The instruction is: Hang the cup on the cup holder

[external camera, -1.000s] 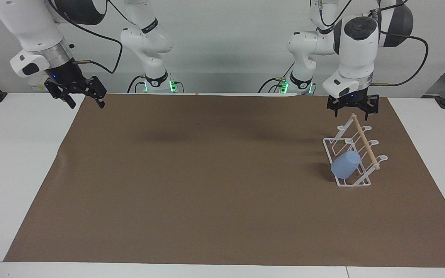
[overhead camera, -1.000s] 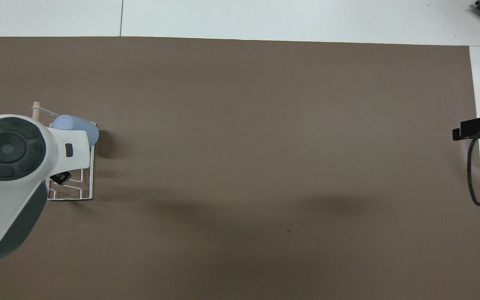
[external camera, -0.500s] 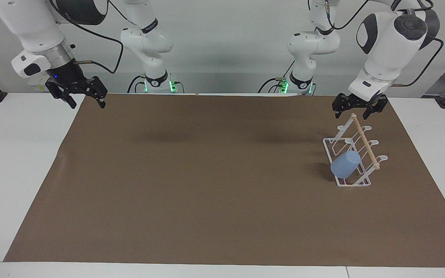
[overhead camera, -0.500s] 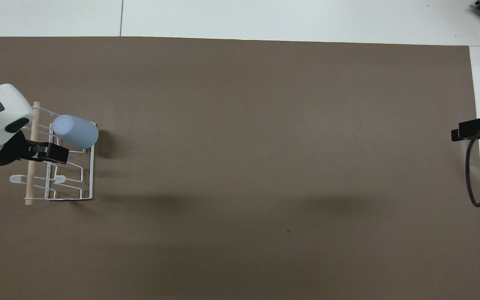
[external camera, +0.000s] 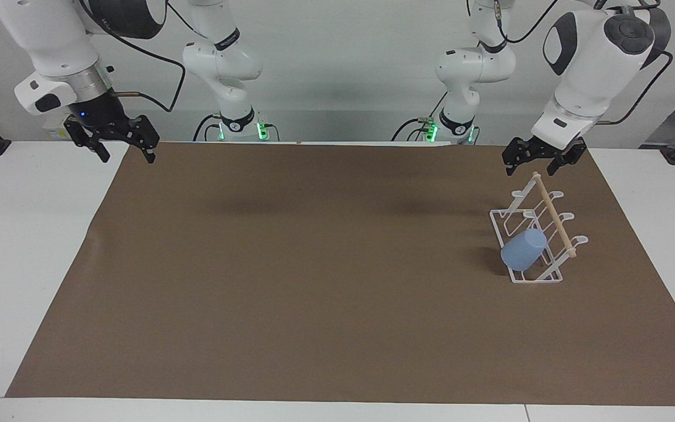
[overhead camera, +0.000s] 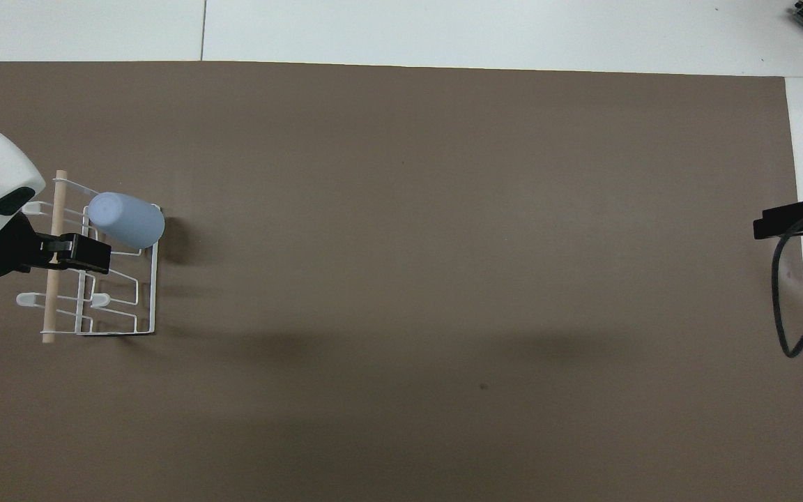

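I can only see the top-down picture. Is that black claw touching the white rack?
Observer: No. The left gripper hangs in the air above the cup holder, clear of it.
Operator: Is it holding anything?
Observer: Nothing. Its fingers are open and empty.
Operator: What about the other claw? I just see a tip.
Observer: The right gripper waits raised over an edge of the mat, open and empty.

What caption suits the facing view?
Blue cup hangs on the wire cup holder; left gripper above it, open and empty.
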Tool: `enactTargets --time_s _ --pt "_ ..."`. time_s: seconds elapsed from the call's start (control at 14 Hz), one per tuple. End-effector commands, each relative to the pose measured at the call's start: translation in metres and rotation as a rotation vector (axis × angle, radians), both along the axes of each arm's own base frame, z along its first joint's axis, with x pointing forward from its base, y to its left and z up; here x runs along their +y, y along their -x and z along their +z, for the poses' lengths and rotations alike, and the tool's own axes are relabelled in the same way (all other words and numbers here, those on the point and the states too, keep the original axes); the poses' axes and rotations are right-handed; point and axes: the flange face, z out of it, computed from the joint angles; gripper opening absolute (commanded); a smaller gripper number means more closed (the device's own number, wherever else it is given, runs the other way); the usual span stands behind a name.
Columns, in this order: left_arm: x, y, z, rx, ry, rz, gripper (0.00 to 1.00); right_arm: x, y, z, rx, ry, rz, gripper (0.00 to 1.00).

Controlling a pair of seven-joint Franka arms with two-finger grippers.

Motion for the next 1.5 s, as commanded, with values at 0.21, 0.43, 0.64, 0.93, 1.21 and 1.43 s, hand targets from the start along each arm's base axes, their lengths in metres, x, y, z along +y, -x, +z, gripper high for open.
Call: enactTargets --time_s 0.21,0.43,0.64,0.93,1.21,1.43 --pt "0.016 -0.003 0.029 -0.002 0.057 0.049 1.0 -0.006 0.015 0.015 -0.014 0.012 0.004 1.0" --pt "0.027 -0.007 0.036 -0.012 0.093 0.077 1.0 0.002 0.019 0.019 -0.018 0.014 0.017 1.0" --pt "0.029 -0.014 0.044 0.013 0.073 0.078 1.0 0.0 0.019 0.018 -0.02 0.012 0.014 1.0" --pt "0.034 -0.02 0.053 0.025 0.014 0.071 1.0 0.015 0.035 0.001 0.017 0.012 0.04 1.0" --pt "0.038 -0.016 0.06 0.01 0.043 0.08 1.0 0.015 0.046 -0.019 0.025 0.01 0.04 1.0" --pt "0.031 -0.012 0.061 0.015 0.049 0.074 1.0 0.018 0.047 -0.014 0.02 0.009 0.046 1.0"
